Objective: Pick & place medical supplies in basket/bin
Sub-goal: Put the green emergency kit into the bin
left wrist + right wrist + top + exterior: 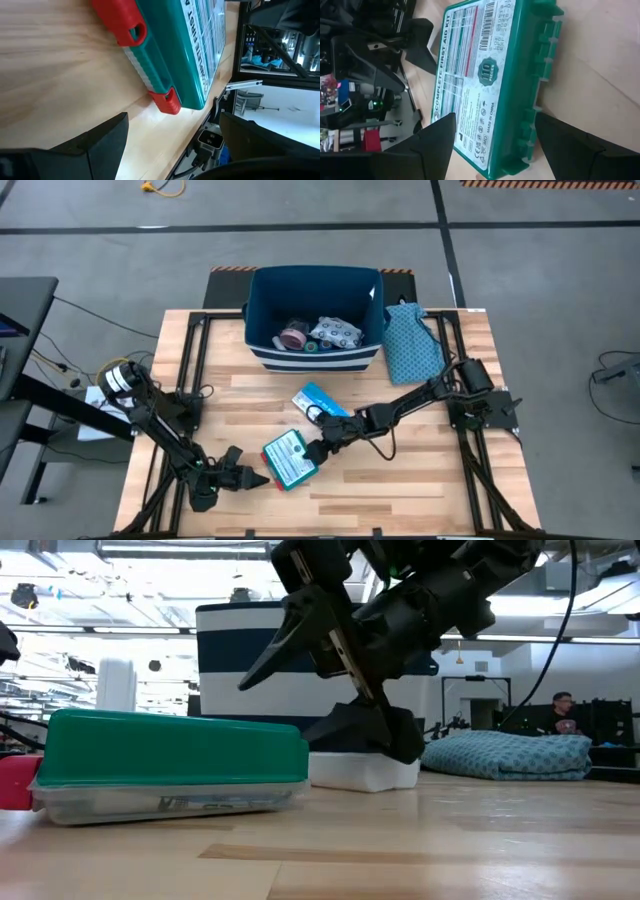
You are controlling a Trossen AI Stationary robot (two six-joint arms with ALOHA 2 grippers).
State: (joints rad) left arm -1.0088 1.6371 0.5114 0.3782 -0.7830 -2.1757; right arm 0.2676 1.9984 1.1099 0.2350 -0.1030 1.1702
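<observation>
Both grippers, left [247, 477] and right [318, 450], spread open either side of the flat teal box [289, 459].

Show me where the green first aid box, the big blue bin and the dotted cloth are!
green first aid box [289, 459], high view, on its label.
big blue bin [262, 302], high view, on its left wall.
dotted cloth [410, 342], high view, on its middle.

Green-lidded first aid box [170, 765] lying flat on the wooden table [450, 850], open-fingered gripper [330, 690] hanging behind it, striped navy bin [250, 660] standing beyond
</observation>
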